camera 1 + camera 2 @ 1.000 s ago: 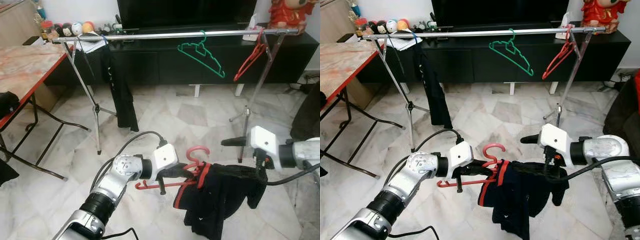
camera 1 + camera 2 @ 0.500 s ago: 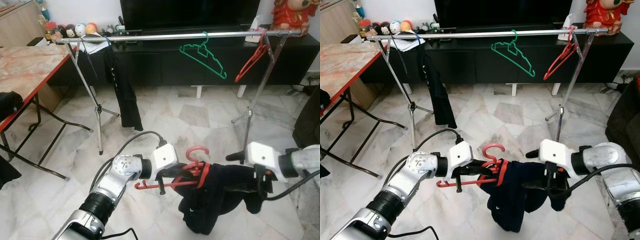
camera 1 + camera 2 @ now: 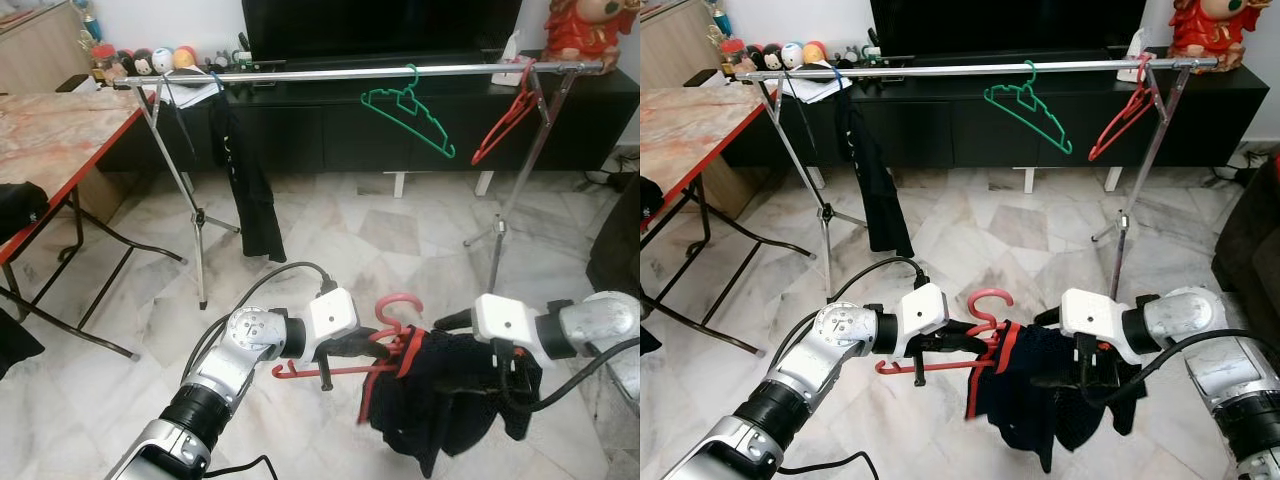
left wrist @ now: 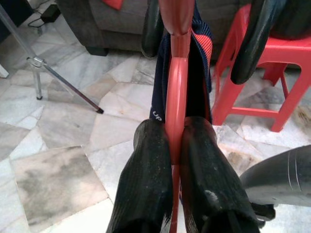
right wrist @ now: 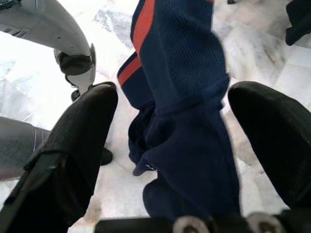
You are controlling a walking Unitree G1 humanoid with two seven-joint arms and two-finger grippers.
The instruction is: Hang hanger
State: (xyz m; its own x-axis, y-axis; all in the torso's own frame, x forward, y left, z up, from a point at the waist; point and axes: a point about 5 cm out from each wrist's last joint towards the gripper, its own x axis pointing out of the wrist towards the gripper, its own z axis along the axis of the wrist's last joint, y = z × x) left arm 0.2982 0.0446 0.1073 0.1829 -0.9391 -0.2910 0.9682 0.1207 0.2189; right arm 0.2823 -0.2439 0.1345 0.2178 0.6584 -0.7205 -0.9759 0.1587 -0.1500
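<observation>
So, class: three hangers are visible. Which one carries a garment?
The red hanger clamped in the left pincer, draped with the dark garment; the green hanger and other red hanger hang bare on the rail.

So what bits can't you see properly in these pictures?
- The red hanger: its right half is hidden under the dark garment in the eye views.
- The right gripper is open around the garment; the eye views hide its fingers in the cloth.
- The toys behind the rail: too small to identify.
</observation>
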